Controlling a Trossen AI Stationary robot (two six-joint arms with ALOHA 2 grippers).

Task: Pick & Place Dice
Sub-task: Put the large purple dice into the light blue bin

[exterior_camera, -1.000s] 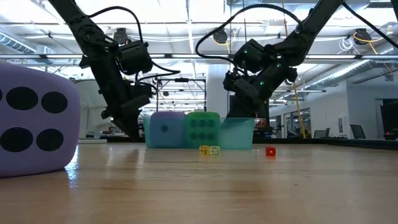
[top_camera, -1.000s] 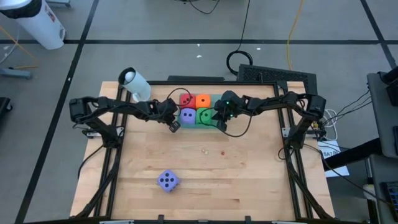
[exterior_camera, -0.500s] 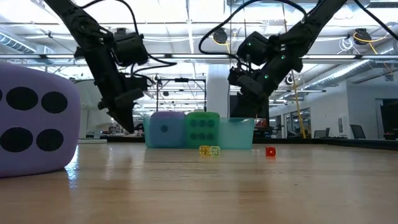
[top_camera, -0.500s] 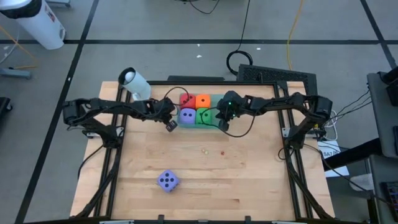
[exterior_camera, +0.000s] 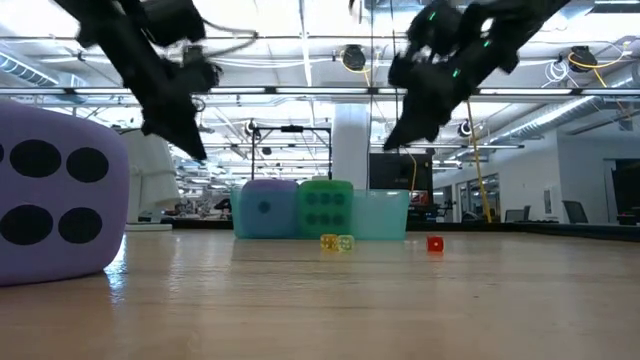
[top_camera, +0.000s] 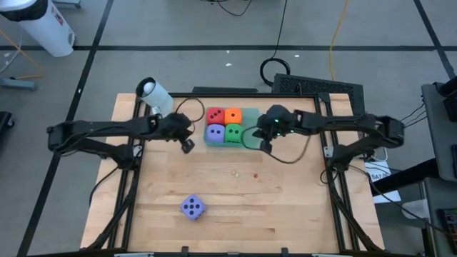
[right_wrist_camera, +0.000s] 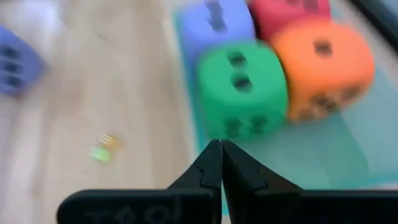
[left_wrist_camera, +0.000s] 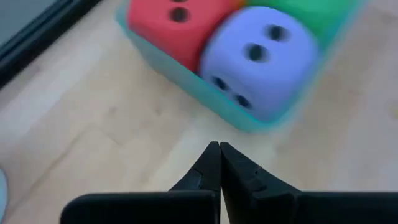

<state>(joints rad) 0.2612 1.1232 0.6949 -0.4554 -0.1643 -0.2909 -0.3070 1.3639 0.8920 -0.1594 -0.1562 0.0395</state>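
Risk, stray die: loose purple die (top_camera: pixel 193 207) sits alone near the front of the bench (top_camera: pixel 285 207), well apart from both arms; a long reach and an off-centre pinch on a soft cube could squeeze it out sideways.
Risk, full tray: red die (top_camera: pixel 214 115), orange die (top_camera: pixel 233 115), second purple die (top_camera: pixel 215 133) and green die (top_camera: pixel 233 132) packed together in the teal tray (top_camera: pixel 250 116); free room only at the right end, so a careless drop could land on a neighbour or knock the rim.
Risk, clutter: three tiny dice (top_camera: pixel 236 172) lying mid-bench, easy to sweep aside.
Left claw (left_wrist_camera: pixel 219 151): clenched, holding nothing, raised just left of the tray.
Right claw (right_wrist_camera: pixel 221 149): clenched, holding nothing, raised over the tray's right edge.
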